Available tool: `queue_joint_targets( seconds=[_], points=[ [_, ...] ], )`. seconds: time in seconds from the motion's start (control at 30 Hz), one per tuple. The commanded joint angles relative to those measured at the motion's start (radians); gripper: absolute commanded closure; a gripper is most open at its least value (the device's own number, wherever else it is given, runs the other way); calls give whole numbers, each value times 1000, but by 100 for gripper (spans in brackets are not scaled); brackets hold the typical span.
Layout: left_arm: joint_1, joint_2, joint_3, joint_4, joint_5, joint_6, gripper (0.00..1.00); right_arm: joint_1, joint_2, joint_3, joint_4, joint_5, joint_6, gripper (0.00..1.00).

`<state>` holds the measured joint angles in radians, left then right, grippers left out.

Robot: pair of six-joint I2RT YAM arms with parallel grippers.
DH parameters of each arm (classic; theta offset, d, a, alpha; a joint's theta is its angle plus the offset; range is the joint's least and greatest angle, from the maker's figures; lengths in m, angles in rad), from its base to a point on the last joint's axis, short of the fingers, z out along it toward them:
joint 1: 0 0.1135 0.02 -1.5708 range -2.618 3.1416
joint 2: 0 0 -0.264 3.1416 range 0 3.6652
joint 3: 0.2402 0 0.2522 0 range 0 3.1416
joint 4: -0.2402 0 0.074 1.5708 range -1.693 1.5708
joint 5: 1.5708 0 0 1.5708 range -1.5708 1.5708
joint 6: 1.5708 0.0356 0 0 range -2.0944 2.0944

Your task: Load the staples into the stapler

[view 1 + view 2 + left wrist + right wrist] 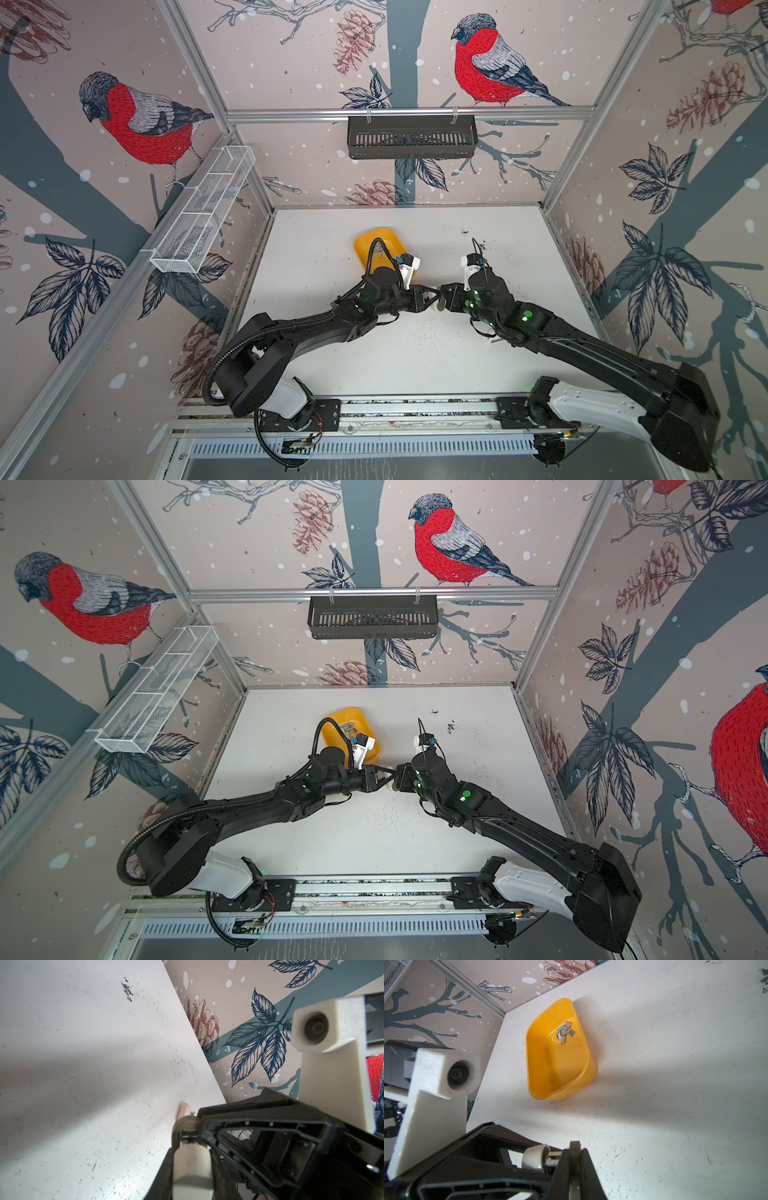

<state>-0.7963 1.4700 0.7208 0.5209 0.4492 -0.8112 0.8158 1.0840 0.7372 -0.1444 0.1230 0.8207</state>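
The left gripper (190,1154) clamps the small cream plastic stapler (192,1174) and the right gripper (575,1154) pinches its tan end tab (575,1146) — likely to pull it open — while the silvery-grey metal staple strips (564,1031) lie in the yellow plastic tray (583,1082).

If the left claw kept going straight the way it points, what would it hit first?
The left gripper pinches the small cream stapler; straight beyond it, tip to tip, sits the right gripper, probably the first thing struck.
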Motion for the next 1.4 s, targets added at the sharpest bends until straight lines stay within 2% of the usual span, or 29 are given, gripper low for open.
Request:
queue_joint_targets(
  seconds=[0.0,0.33,0.6,0.73,0.93,1.37],
  points=[
    [-1,-19,11,25,5,30,79,-12,6,-2,-58,84,42,86],
    [-1,-34,2,18,-3,42,81,-24,16,-1,-100,98,67,85],
    [-1,-48,5,-18,19,119,82,-33,-73,-18,-16,51,23,72],
    [-1,-62,-5,-13,42,155,82,-55,-128,-54,76,-63,-2,63],
    [-1,-86,-31,33,75,197,82,-101,-132,-82,133,-234,9,57],
    [-1,-120,-49,21,71,254,82,-106,-72,-105,152,-386,-1,54]
  ],
)
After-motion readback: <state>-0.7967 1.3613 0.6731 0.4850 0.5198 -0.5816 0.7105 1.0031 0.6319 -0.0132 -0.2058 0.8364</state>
